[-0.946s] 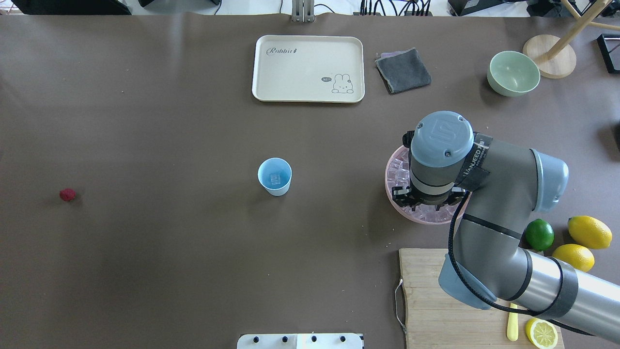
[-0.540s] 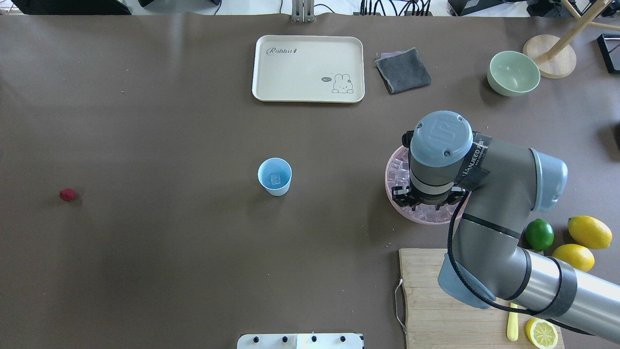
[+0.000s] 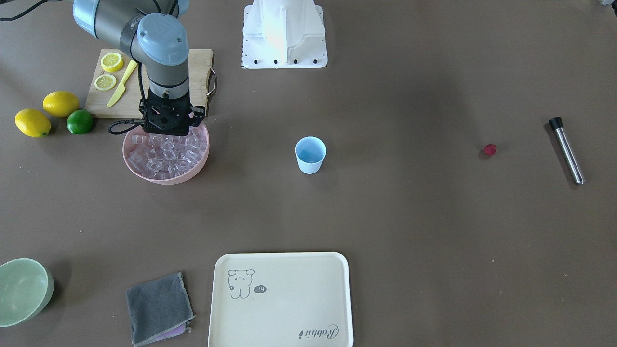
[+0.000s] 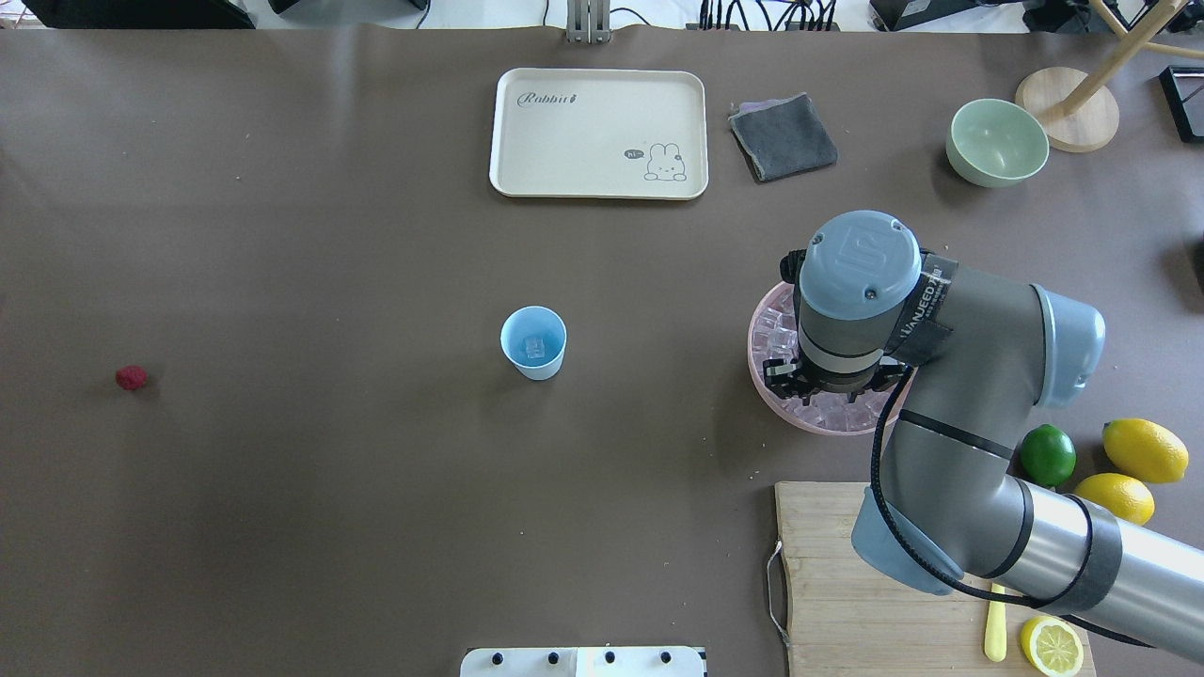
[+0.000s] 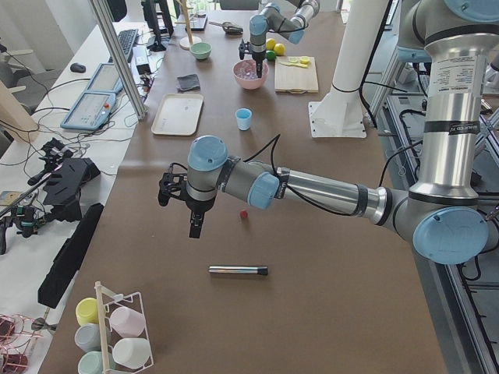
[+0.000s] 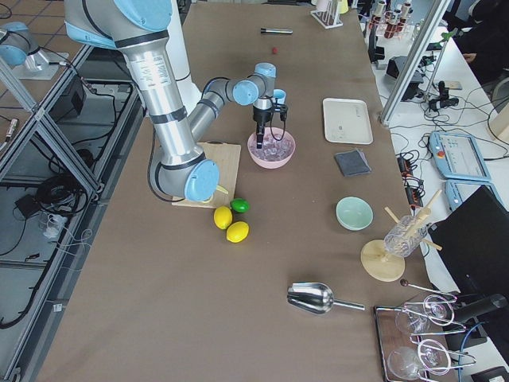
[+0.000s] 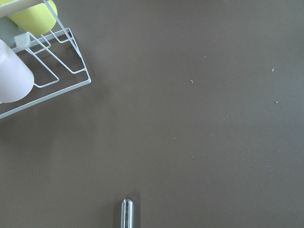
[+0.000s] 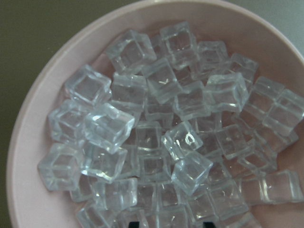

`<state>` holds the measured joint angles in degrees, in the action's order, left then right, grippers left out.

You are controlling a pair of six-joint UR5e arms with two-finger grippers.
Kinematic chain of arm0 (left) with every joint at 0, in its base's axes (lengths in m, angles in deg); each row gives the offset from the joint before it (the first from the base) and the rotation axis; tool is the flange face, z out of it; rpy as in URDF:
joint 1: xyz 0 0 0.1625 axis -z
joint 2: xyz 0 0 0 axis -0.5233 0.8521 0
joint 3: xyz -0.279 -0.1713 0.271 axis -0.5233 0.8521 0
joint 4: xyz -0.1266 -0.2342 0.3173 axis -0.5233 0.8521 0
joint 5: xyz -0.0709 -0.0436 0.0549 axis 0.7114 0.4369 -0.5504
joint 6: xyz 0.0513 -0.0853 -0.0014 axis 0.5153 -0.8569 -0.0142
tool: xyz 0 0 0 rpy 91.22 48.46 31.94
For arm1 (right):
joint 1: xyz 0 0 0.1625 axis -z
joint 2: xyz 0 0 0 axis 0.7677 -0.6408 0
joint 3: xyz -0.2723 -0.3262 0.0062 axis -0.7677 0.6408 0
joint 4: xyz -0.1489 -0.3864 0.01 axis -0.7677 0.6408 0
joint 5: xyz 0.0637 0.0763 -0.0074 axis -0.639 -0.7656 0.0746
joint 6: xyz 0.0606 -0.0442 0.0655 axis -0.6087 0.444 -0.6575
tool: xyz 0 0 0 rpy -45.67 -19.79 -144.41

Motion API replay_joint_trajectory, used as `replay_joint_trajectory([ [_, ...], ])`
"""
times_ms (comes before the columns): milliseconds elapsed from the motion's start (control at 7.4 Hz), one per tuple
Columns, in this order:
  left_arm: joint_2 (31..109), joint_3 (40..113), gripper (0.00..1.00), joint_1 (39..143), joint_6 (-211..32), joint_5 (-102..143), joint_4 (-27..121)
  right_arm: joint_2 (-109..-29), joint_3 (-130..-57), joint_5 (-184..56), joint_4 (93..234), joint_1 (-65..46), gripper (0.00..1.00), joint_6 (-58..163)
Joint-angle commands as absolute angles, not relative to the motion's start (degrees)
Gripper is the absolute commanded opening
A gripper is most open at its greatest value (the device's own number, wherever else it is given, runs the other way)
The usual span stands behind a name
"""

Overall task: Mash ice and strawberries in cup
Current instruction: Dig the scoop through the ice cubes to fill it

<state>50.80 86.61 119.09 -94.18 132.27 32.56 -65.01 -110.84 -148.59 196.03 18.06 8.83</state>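
The small pale blue plastic cup [image 4: 533, 342] stands upright near the table's middle, with one clear, glassy ice cube [image 4: 534, 349] on its floor. The remaining ice [image 8: 161, 137] is heaped in a wide pink plastic bowl [image 3: 144, 173], well off to the robot's right of the cup. The right gripper [image 3: 167, 131] hangs straight down over that bowl, low at the pile. From overhead the grey right arm [image 4: 959, 376] hides it. In its wrist view only two dark fingertips [image 8: 137, 224] peek in at the bottom edge, set apart with cubes about them. They stand free, gripping no cube yet.

The tiny dark red strawberry [image 4: 131, 378] lies alone on the brown tablecloth [image 4: 282, 235], far to the robot's left of the cup. Farther from the cup than the berry lies a slim metal rod with a black cap [image 3: 567, 150]. The left wrist view catches just its rounded tip, cut off by the frame. The left gripper [image 5: 195, 224] hovers above the cloth near that rod. Only the side camera shows it, so I cannot tell whether it is clenched or released.
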Motion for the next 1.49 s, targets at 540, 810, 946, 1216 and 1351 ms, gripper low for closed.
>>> replay_joint_trajectory([
  [540,50.91,86.42,0.99,119.09,-94.26,132.18,32.48,-64.99,-110.22,-147.78,196.08,18.07,0.54,11.5],
  [810,50.91,86.5,0.99,119.09,-94.26,132.18,32.39,-65.08,-110.13,-147.51,196.08,18.77,0.47,11.5],
  [946,50.91,86.42,0.99,119.09,-94.26,132.18,32.48,-65.08,-110.04,-147.16,196.08,18.95,0.48,11.5],
  [1216,50.82,86.68,0.99,119.09,-94.26,132.27,32.39,-65.08,-109.87,-147.16,196.08,18.69,0.44,11.5],
  [1351,50.82,86.68,0.99,119.09,-94.26,132.27,32.39,-64.99,-109.87,-147.25,196.25,18.08,0.44,11.67],
])
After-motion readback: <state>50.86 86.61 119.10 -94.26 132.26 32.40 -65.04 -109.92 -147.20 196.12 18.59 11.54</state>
